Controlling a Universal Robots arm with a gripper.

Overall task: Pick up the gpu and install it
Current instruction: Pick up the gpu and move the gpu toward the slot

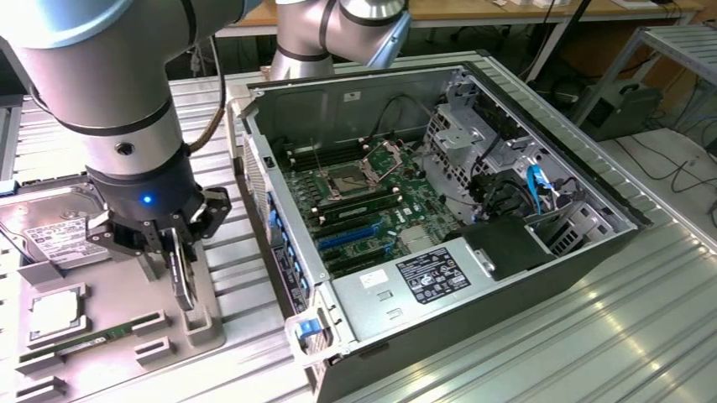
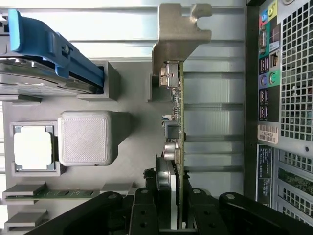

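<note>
Exterior view's left: silver hard drive (image 1: 50, 235) w/ white label lies on grey plastic tray (image 1: 117, 298). Just right of it, black gripper (image 1: 170, 252) points down, jaws part-closed, clamped on flat green circuit-board gpu (image 1: 183, 281), which stands upright on edge over tray. Further right: open black PC case (image 1: 505, 332), green motherboard (image 1: 358, 201) exposed; gpu is outside case.

Computer case (image 1: 588, 180): I see it lying open, motherboard (image 1: 375, 210) exposed.
Fixture tray (image 1: 207, 329): grey, just beside the case.
Hard drive (image 1: 50, 239): seated in my tray.
Processor (image 1: 54, 312): near the RAM stick (image 1: 92, 342).
</note>
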